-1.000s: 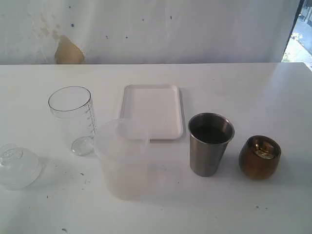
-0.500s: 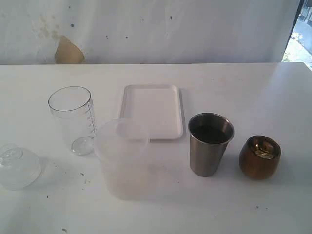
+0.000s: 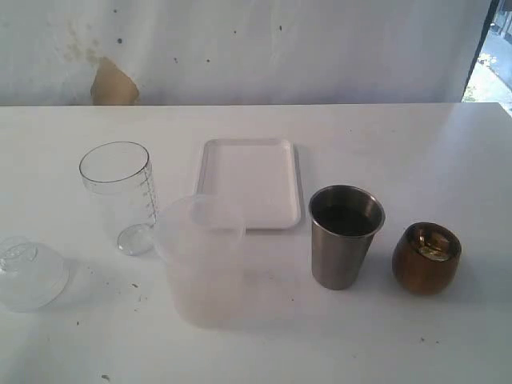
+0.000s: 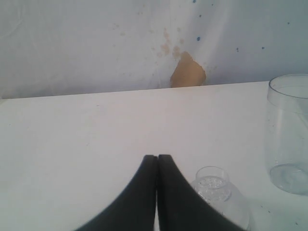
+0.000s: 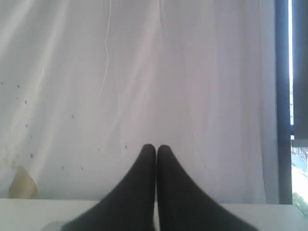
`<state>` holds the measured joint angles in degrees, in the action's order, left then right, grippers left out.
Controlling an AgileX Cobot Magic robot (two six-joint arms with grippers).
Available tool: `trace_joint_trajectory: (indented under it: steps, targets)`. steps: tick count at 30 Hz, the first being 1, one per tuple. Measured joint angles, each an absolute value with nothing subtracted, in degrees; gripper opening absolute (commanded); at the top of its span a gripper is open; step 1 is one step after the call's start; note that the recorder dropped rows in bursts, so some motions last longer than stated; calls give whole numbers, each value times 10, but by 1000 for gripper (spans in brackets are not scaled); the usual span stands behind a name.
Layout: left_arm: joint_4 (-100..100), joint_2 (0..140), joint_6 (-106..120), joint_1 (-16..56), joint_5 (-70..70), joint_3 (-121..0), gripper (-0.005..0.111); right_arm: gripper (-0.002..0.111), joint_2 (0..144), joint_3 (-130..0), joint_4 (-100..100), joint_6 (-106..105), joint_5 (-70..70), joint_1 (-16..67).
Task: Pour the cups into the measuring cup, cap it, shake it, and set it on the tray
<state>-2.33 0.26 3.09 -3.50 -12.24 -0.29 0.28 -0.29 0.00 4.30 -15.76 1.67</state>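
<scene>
So, no pouring yet: our left gripper (image 4: 157, 157) and right gripper (image 5: 156, 147) are clenched, empty; next we should open around the tapered stainless-steel tumbler (image 3: 345, 240), near right.

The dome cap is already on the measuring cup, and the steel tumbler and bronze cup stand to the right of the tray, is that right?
Not quite. The exterior view shows the dome cap lying on the table left of the measuring cup, which is open. The steel tumbler and bronze cup do stand right of the tray.
</scene>
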Motion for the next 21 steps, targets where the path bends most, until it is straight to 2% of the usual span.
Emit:
trace_joint_trajectory:
  steps: [1, 4, 6, 7, 13, 19, 21]
  targets:
    - [-23, 3, 31, -35, -122, -3, 1, 12, 3, -3, 0, 48, -166, 17]
    - [-23, 3, 31, -35, -122, -3, 1, 51, 3, -3, 0, 60, -176, 17]
    - [-23, 3, 31, -35, -122, -3, 1, 71, 3, -3, 0, 61, -173, 17]
    - [-23, 3, 31, -35, -122, -3, 1, 77, 3, -3, 0, 63, -172, 17]
    - [-23, 3, 31, -35, -122, -3, 1, 80, 72, -3, 0, 101, -182, 17]
    - [-23, 3, 31, -35, -122, -3, 1, 80, 253, -3, -14, 116, -248, 17]
    - [-23, 3, 31, -35, -122, -3, 1, 80, 340, -3, -73, 112, -286, 17]
